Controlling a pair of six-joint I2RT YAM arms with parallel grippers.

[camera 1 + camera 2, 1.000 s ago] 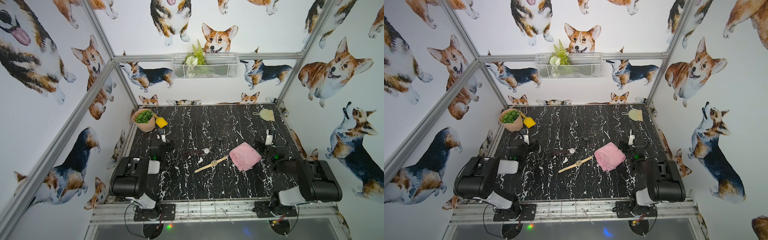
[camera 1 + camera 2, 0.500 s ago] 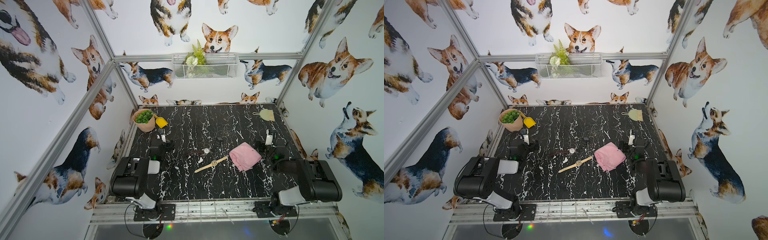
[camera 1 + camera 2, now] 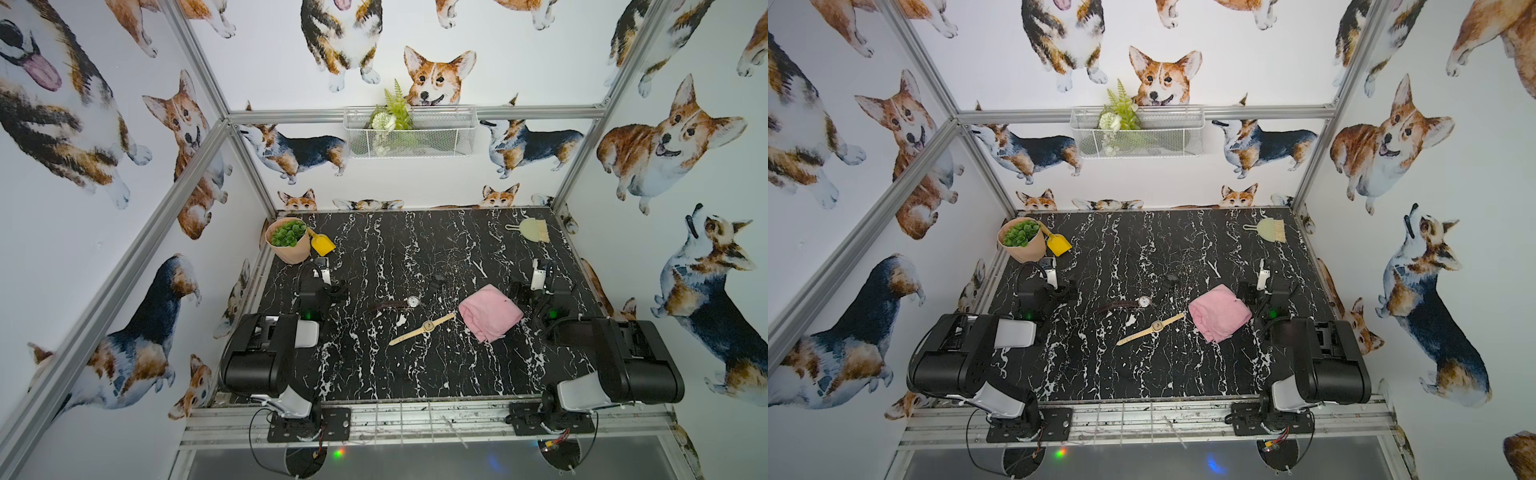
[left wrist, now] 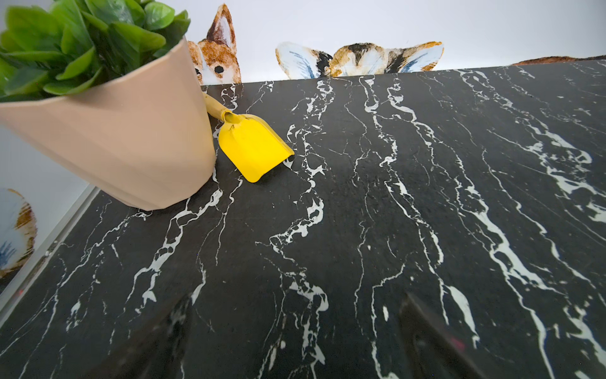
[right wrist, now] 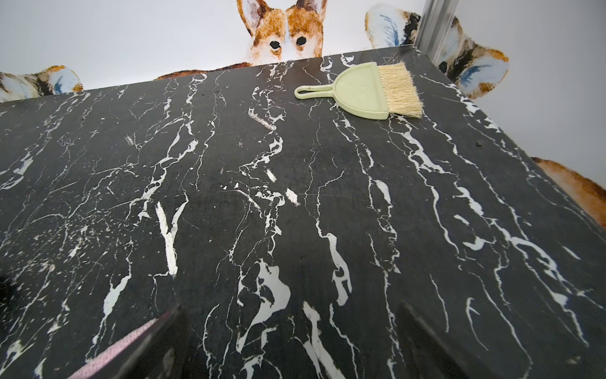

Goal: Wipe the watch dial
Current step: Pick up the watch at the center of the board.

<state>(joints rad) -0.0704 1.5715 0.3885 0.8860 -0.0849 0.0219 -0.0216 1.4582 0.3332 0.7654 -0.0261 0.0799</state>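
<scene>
- Top views: pink cloth (image 3: 490, 312) lay beside right gripper (image 5: 291, 305), likely staged for pickup.
- Centre: gold watch (image 3: 424, 327) lay dial up for wiping.
- Claws: left gripper (image 4: 296, 295) and right both released, empty.

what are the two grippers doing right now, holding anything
left gripper: open, holding nothing.
right gripper: open, holding nothing; the pink cloth lies beside it, not gripped.

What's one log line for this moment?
phase: pre-grasp | left fingers: open, empty | right fingers: open, empty, beside pink cloth | tan watch: untouched
</scene>
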